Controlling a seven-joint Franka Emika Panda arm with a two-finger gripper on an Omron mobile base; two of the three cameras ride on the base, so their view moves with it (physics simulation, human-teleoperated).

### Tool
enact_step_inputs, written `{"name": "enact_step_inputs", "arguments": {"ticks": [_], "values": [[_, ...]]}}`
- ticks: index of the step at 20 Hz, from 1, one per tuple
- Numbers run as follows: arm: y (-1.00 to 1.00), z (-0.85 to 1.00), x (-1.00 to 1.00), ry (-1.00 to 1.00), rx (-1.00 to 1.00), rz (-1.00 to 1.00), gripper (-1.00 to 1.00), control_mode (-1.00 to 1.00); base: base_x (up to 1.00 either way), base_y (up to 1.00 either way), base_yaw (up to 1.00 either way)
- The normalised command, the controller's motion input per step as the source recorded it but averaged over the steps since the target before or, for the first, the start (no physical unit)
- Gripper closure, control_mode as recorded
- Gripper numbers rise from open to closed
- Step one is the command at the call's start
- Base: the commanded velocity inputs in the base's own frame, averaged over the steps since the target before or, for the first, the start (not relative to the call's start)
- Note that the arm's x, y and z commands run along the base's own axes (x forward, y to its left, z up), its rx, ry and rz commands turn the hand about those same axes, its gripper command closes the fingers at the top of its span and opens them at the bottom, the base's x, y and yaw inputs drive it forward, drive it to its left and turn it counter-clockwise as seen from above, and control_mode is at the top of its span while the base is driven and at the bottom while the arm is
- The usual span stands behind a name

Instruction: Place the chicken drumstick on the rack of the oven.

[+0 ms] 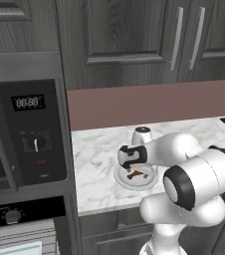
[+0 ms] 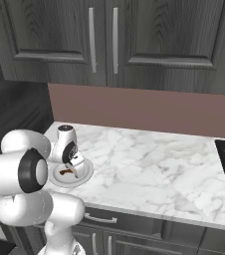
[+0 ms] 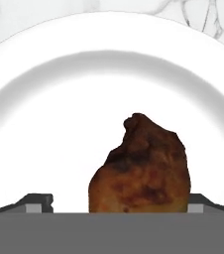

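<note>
Reaching down over the plate [image 1: 136, 180], the claw [image 1: 133, 168] is hovering right above the chicken drumstick [image 1: 135, 174], which is lying in the middle of the plate on the marble tabletop [image 1: 99, 149]. In the hand view the two finger tips [image 3: 38, 202] are standing apart, one on each side of the drumstick [image 3: 142, 168], so the claw is spread wide and holding nothing; whether the tips are touching the meat I cannot tell.

Judging by this, the task is only beginning. The drumstick is not yet lifted, and the whole carry is still to come. The oven [image 1: 20, 226] is sitting low and to the left of the plate, under the black appliance with the clock [image 1: 27, 134], and its front seems to be open, so the rack can probably be reached already.

As for the drumstick's lie, it is resting flat on the plate. In the hand view its long axis is running away from the claw, with the broad meaty part nearest the finger tips and the narrower end pointing toward the far rim of the plate [image 3: 109, 30]. The fingers are thus straddling it across its width, not along its length.
</note>
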Motion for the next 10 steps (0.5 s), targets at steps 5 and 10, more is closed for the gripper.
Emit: {"name": "enact_step_inputs", "arguments": {"ticks": [5, 10], "values": [[0.0, -0.06, 0.0, 0.0, 0.0, -0.01, 1.0, -1.0, 0.0, 0.0, 0.0], [0.0, 0.08, 0.0, 0.01, 0.0, -0.04, 1.0, -1.0, 0.0, 0.0, 0.0]]}}
